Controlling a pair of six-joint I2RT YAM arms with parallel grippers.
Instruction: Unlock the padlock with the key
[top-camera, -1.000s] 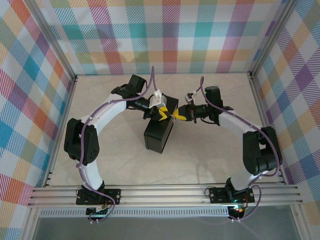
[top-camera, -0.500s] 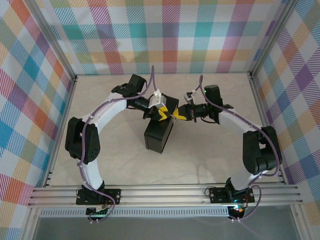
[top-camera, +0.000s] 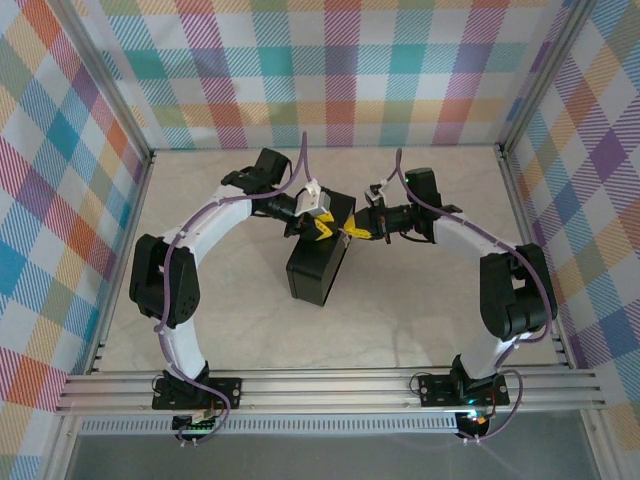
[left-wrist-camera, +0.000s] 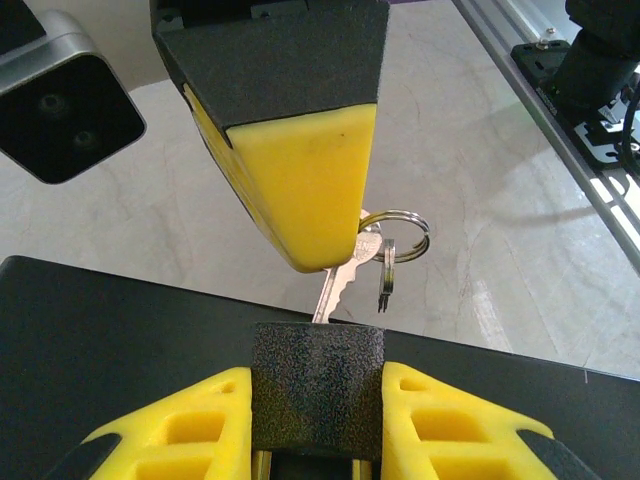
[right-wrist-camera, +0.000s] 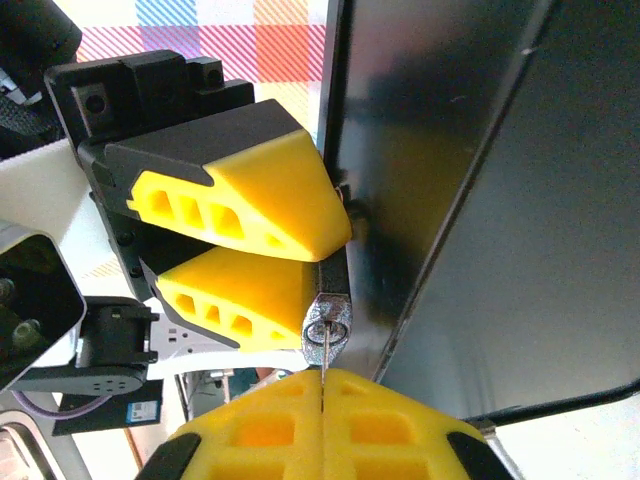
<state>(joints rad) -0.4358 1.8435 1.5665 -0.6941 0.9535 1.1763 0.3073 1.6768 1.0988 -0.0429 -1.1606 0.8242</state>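
seen from above, our left pincer (top-camera: 323, 228) and right pincer (top-camera: 352, 234) meet tip to tip by the right edge of a dark box (top-camera: 318, 272) on the pale table (top-camera: 420, 300). the padlock and the key are too small for us to make out between them here.

from the left wrist, our own yellow fingers (left-wrist-camera: 190, 435) sit at a narrow gap, clamped on a dark, rough-faced block just above the black face of the box (left-wrist-camera: 100, 330). a yellow finger (left-wrist-camera: 300, 180) of the right pincer reaches in from the top and holds the key (left-wrist-camera: 335, 285) by its head. the blade slants down and goes out of sight behind the block. a wire ring (left-wrist-camera: 397, 222) hangs at the key's head, and a smaller key (left-wrist-camera: 385, 278) dangles from it.

from the right wrist, our right pincer (right-wrist-camera: 322, 400) is pressed fully together on the key (right-wrist-camera: 323, 362), which we see edge-on as a thin line. the key's tip meets the silvery end of the padlock (right-wrist-camera: 330, 314). the left pincer (right-wrist-camera: 330, 270) grips the padlock between its two yellow fingers, just beside the dark wall of the box (right-wrist-camera: 450, 180).
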